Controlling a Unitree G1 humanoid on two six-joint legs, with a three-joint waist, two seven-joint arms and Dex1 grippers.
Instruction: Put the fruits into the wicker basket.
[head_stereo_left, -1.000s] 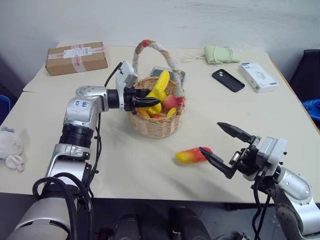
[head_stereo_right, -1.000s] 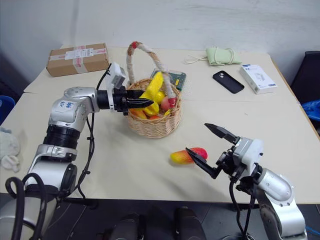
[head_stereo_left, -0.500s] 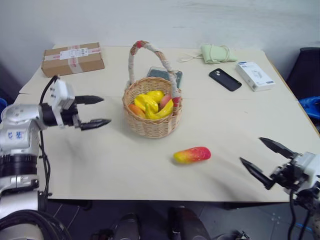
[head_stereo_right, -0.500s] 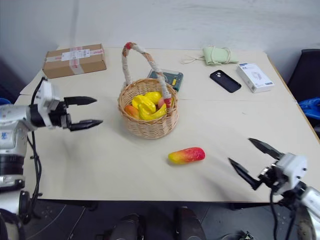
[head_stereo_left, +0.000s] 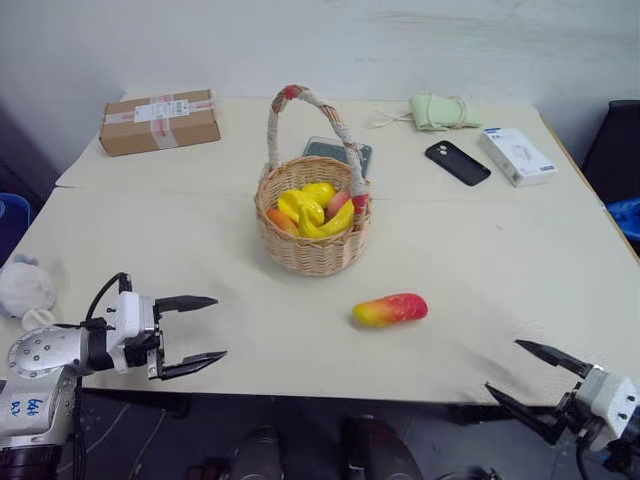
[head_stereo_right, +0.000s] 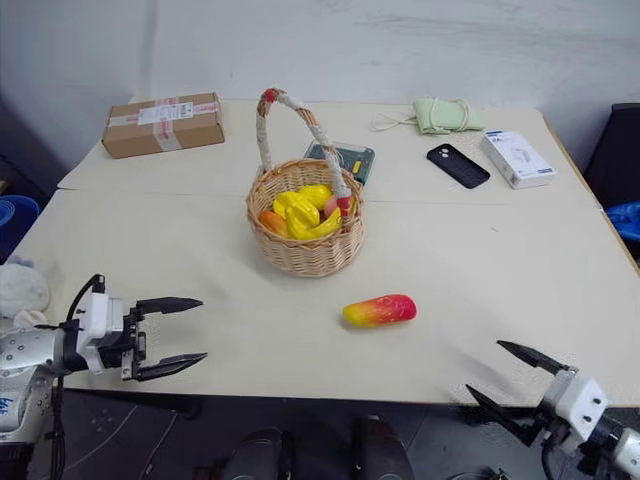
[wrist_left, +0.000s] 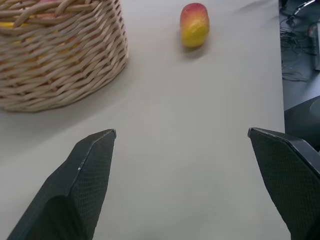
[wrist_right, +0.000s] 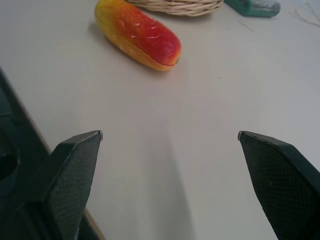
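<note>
A pale cream worktop (head_stereo_left: 200, 250) stands against a plain white wall, with a seam running across it just behind the basket. Along its far edge lie a brown cardboard box (head_stereo_left: 160, 121) with a taped label, a pale green cloth pouch (head_stereo_left: 440, 110) with a cord, a black phone (head_stereo_left: 457, 161) and a white carton (head_stereo_left: 516, 155). A dark green flat thing (head_stereo_left: 335, 152) sits behind the basket, mostly hidden by it, so what it is cannot be made out. At the left edge a grey-white plush toy (head_stereo_left: 25, 292) is partly cut off by the frame. Blue items show at both side margins, too cropped to identify.

The wicker basket (head_stereo_left: 312, 243) stands upright near the middle of the worktop, its tall cloth-wrapped handle (head_stereo_left: 310, 115) arching over it. Inside lie the fruits (head_stereo_left: 312, 208): a yellow banana (head_stereo_left: 337, 222), other yellow pieces, an orange piece at the left side and a pink one at the right, piled together so their exact count is unclear. The red-to-yellow mango (head_stereo_left: 390, 309) lies on its side on the bare worktop in front of the basket and slightly to its right, apart from it.

The left gripper (head_stereo_left: 195, 333) hangs at the near left edge of the worktop, fingers spread wide and holding nothing. The right gripper (head_stereo_left: 535, 383) is off the near right corner, likewise spread wide and empty, well apart from the mango.
</note>
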